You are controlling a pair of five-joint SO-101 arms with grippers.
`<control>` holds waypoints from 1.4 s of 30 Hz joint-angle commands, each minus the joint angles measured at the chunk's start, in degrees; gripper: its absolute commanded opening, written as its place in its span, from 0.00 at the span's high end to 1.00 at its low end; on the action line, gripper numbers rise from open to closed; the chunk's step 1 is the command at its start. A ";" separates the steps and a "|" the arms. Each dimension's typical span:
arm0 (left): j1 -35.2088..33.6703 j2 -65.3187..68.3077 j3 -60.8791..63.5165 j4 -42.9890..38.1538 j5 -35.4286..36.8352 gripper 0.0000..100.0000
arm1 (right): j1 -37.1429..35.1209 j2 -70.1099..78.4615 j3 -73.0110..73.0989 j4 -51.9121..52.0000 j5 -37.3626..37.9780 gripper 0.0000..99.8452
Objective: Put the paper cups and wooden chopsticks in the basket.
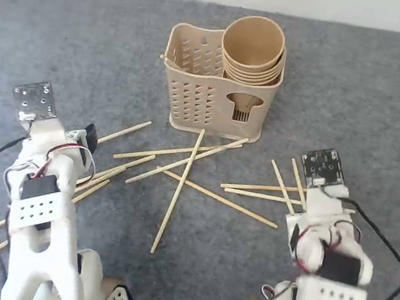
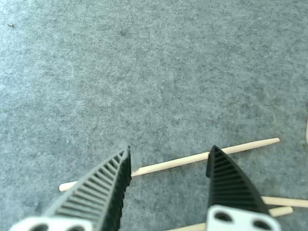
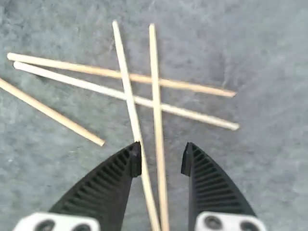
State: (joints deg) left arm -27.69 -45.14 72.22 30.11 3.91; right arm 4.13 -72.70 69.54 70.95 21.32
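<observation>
Grey, felt-like matting covered the whole table, and at its far middle stood the beige perforated plastic basket (image 1: 191, 104), with the stack of brown paper cups (image 1: 253, 46) already sitting in its right compartment. So the cups looked done. The scattered pale wooden chopsticks (image 1: 180, 184) lay loose on the mat in front of the basket, fanned out from left to right.

The right claw (image 3: 162, 144) hung low over the group on the right, its fingers spread with nothing between them. One straight wooden chopstick (image 3: 153, 57) ran lengthwise through the gap, square to the line on which the fingers would close. A second wooden stick (image 3: 119, 48) slanted in beside it and passed right by one fingertip. In the scene both lay roughly near to far, crossing over two sticks that ran left to right. By my reading this was the better-placed grip: a drop and a squeeze would likely catch one stick, perhaps both.

The left claw (image 2: 170, 150) was also spread and empty, low over the mat on the left. A single pale chopstick (image 2: 168, 164) lay just past its tips, but its long axis ran from one finger to the other, along the closing line, not across it. That wrist would probably need a turn first. From the right claw the basket lay farther off and to the left.
</observation>
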 commanded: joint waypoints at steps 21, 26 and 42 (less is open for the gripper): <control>-0.44 0.35 -0.22 -1.58 -0.44 0.76 | -0.92 52.88 -12.22 -34.07 -4.22 0.86; -0.44 0.35 -0.22 -1.58 -0.44 0.76 | -0.57 57.63 -16.88 -34.07 -4.22 0.86; -0.44 0.35 -0.22 -1.67 -0.44 0.76 | -0.92 63.87 -21.71 -30.73 -4.22 0.99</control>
State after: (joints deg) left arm -27.69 -45.14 72.22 30.11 3.91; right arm 3.87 -8.00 50.55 37.98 17.19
